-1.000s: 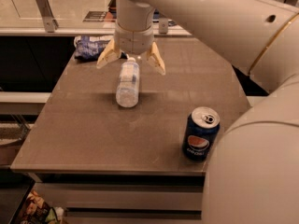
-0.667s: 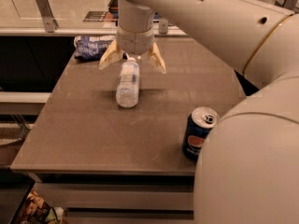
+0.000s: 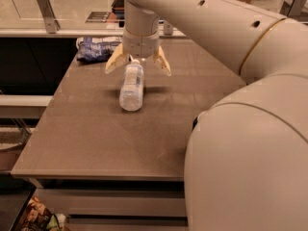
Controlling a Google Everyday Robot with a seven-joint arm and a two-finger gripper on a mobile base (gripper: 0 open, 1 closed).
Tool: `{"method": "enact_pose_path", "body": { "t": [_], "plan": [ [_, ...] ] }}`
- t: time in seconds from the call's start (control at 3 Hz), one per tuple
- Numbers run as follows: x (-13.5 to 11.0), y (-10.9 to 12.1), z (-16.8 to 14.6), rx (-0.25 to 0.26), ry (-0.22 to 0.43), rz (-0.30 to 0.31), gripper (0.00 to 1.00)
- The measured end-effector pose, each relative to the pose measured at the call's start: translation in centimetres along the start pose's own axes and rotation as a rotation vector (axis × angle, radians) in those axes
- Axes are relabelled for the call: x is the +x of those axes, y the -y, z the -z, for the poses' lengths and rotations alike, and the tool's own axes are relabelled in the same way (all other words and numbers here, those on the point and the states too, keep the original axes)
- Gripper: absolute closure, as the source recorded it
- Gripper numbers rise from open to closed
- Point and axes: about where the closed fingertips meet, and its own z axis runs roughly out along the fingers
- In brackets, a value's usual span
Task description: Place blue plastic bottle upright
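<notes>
- Camera view: the blue plastic bottle [image 3: 132, 86] lies on its side on the brown table [image 3: 96, 138], in the far-centre part of the top, well away from the edges.
- Camera view: the gripper [image 3: 138, 64] hangs straight down over the bottle's far end. Its two tan fingers [image 3: 117, 61] are spread wide, one on each side of that end, and nothing is held.
- Key relation: the bottle's far end sits between the fingers and just below the wrist, and the rest of the body runs out from the gripper toward the camera. Neither finger touches the plastic.
- Long axis: flat on the table, running far to near with a slight lean to the left at the near end. It is roughly square to the line between the two fingertips, so the fingers straddle the bottle across its width.
- Pointing: the near end looks round and blunt like the base, so the cap end likely points away, under the gripper. The cap itself is not clearly seen.
- Judgement: closing here would pinch near the top. The bottle then needs a lift and a quarter turn, base down.
- Other: a crinkled blue bag [image 3: 96, 47] sits at the far-left corner, well apart from the bottle. The robot's arm [image 3: 240, 167] hides the right front of the table.
</notes>
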Motion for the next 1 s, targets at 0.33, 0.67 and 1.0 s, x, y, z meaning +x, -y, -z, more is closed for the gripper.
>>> {"method": "enact_pose_path", "body": {
  "t": [0.33, 0.67, 1.0],
  "plan": [
    [-0.2, -0.4, -0.7, 0.000, -0.011, 0.012, 0.00],
    [-0.3, -1.5, -1.0, 0.025, -0.024, 0.031, 0.00],
    [-0.5, -2.4, -1.6, 0.088, -0.058, 0.035, 0.00]
  ]
}}
